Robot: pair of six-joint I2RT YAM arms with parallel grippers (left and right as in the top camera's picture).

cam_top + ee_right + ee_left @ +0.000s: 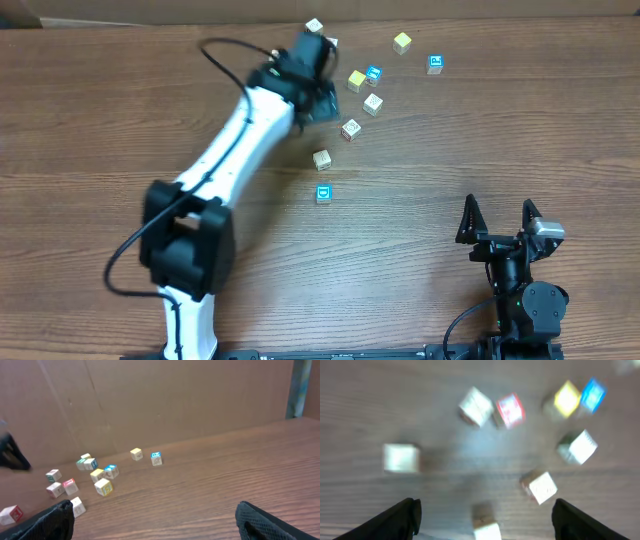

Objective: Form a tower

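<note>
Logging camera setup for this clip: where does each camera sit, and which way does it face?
Overhead: above the table, looking straight down on the loose cubes, both arms, the right tool.
Left wrist: on the left tool, facing down at blurred cubes; its fingertips at the bottom corners.
Right wrist: low, facing across the table toward a brown wall; its fingertips at the bottom corners.
Shared: all show the yellow cube beside a blue cube.

No text, number or brand is being read anywhere. Printed marks are being shown on the cubes, such as the blue-faced cube (323,194), but too small and blurred.
</note>
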